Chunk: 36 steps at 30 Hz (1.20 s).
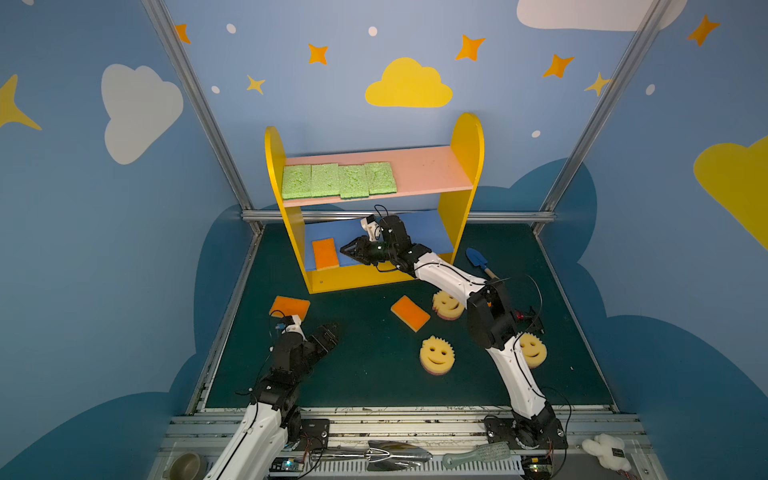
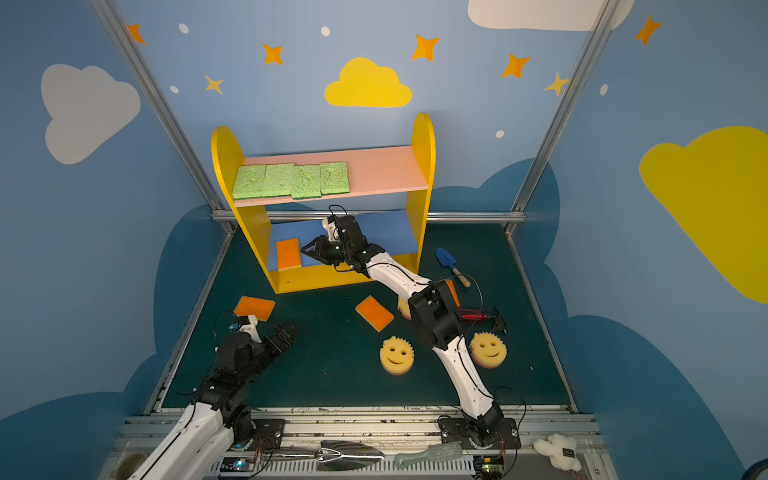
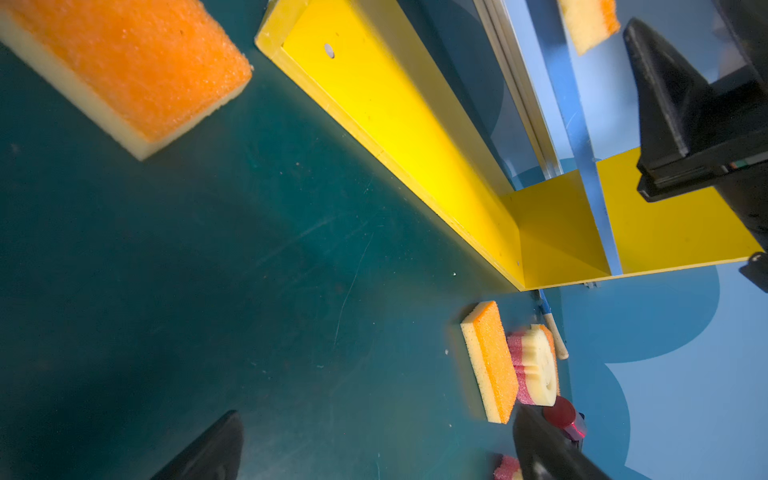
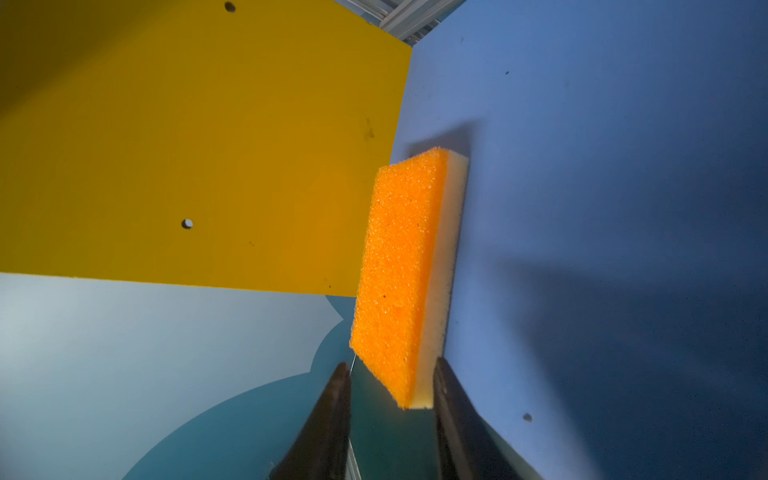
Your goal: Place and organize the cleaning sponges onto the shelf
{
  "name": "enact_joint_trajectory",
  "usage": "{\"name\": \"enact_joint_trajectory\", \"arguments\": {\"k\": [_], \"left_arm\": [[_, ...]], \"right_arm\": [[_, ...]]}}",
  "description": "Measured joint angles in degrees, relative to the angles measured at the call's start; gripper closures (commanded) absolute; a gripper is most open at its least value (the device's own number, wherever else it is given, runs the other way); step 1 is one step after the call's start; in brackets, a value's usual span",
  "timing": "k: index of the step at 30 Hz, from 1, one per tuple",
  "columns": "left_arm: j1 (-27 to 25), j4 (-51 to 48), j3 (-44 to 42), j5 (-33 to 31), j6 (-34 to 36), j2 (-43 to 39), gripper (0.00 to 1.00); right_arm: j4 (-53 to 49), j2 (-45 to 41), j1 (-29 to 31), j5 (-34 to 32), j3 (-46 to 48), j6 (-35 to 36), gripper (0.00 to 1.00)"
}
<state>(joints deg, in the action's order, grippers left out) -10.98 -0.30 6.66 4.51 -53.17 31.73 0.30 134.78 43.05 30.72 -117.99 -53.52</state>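
Confirm right gripper [image 4: 390, 368] released, jaws parted just right of orange sponge [image 4: 399, 266]. Note sponge flat on blue lower board [image 4: 582, 166], left end of shelf [image 1: 467, 137], long axis front-to-back. Withdraw straight out the shelf front, where room is open. Assign next orange sponge [image 1: 289, 307], off shelf's front-left corner, to left gripper [image 1: 326, 336]: nearer, spread wide, empty.

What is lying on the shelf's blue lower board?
One orange-topped sponge lies flat at the left end of the blue lower board, with the right tool open at its edge. The right arm covers part of the board's middle, so that patch cannot be checked.
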Motion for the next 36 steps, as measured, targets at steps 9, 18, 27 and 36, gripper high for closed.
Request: {"name": "enact_joint_trajectory", "arguments": {"k": [9,18,27,36], "left_arm": [[-0.02,-0.11,0.0,0.0,-0.17,0.7,0.01],[-0.02,-0.04,0.0,0.0,-0.17,1.18,0.01],[-0.02,0.66,-0.04,0.0,-0.17,2.1,0.01],[-0.02,0.81,-0.04,-0.02,-0.15,2.27,0.01]], "right_arm": [[-0.46,0.94,0.94,0.46,-1.53,-0.2,0.69],[-2.27,6.75,1.9,0.66,-10.82,-0.55,0.7],[-3.17,10.19,2.01,0.92,-15.76,-1.62,0.7],[-3.69,12.76,2.43,1.46,-19.69,-2.64,0.65]]}}
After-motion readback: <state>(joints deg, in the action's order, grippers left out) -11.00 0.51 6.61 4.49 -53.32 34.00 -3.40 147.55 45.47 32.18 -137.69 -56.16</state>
